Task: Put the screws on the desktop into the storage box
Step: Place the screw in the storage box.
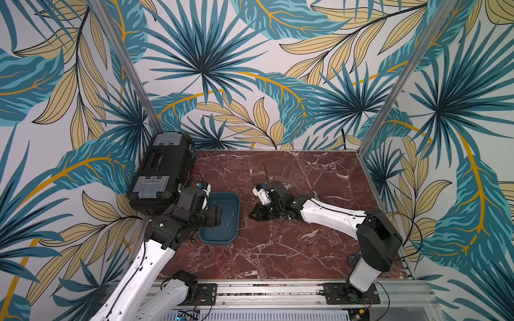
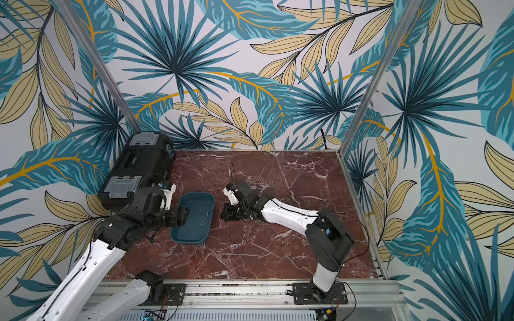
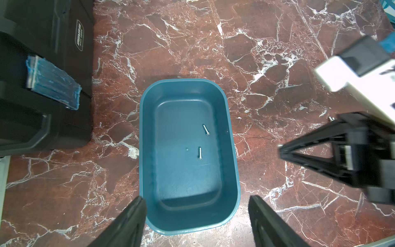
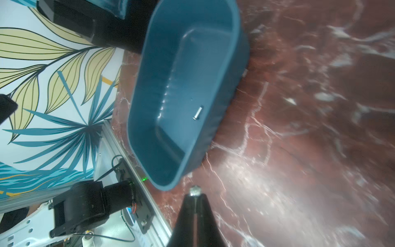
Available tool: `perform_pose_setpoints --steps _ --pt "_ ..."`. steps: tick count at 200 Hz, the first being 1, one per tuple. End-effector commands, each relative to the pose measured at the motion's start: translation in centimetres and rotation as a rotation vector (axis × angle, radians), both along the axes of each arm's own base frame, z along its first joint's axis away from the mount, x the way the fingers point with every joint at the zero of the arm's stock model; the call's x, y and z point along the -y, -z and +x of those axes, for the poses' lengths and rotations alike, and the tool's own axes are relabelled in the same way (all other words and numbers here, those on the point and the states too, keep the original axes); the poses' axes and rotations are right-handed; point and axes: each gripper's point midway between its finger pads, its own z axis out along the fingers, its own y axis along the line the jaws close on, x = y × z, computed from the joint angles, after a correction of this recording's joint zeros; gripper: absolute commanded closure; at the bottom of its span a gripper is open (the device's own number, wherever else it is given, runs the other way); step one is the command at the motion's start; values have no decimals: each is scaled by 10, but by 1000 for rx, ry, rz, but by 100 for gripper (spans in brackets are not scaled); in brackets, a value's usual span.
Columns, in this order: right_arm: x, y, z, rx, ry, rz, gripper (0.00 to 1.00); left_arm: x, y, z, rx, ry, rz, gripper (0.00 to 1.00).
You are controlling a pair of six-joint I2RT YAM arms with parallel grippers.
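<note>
Screws (image 1: 232, 213): in both top views two lie inside storage box (image 1: 219, 240); right jaws low over bench (image 1: 278, 250), box just ahead of tips. Left wrist view: left jaws wide apart, empty, box's near end between tips, probably steadying it. Right wrist view: right jaws clamped shut on one screw (image 4: 195, 190) at very tip, box rim just ahead, ready for drop.

Walls: leaf-print wallpaper (image 1: 250, 41), teal fronds and pale yellow leaves with ochre stems on off-white, closing in the left, far and right sides.
Corner posts: silver metal uprights, far left (image 1: 122, 69) and far right (image 1: 400, 83).
Worktop (image 1: 278, 250): reddish-brown marble pattern, white veins.
Near edge: slotted aluminium rail (image 1: 278, 291), with a white slotted panel (image 1: 264, 315) nearer still.
Light: soft, even; shadows faint.
</note>
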Motion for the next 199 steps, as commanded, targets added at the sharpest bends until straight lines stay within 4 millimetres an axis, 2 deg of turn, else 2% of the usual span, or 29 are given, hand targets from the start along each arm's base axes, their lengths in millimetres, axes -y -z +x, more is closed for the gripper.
perform_pose_setpoints --steps 1,25,49,64,85,103,118,131,144,164,166,176,187,199 --pt "-38 -7 2 14 -40 63 100 -3 7 1 -4 -7 20 20" --pt "-61 0 5 1 -52 61 100 -3 7 1 -5 -8 19 20" --pt "-71 13 14 -15 -30 29 100 -3 8 1 -6 -8 18 20" --pt "-73 19 19 -16 -17 10 82 -3 8 1 -8 -8 19 20" --pt "-75 20 19 -22 -32 3 64 -4 8 1 -7 -11 21 20" --pt "-71 10 21 14 -33 -5 59 -3 7 1 -5 -10 20 19" --pt "-56 6 18 39 -25 -57 60 -3 8 1 -5 -9 19 19" --pt "-39 -6 19 90 -12 -81 59 -2 7 1 -3 -5 14 19" --pt "-13 -16 23 141 28 -118 60 4 6 0 -3 27 -5 20" --pt "42 -19 26 185 129 -181 60 24 4 -3 -13 121 -60 22" --pt "54 -21 33 191 160 -186 60 26 3 -3 -13 130 -61 22" --pt "90 -23 38 212 236 -216 61 33 4 -4 -23 152 -53 23" --pt "131 -18 38 231 315 -268 61 43 7 -4 -35 172 -42 24" --pt "178 -9 35 251 391 -363 61 63 11 -4 -50 216 -54 26"
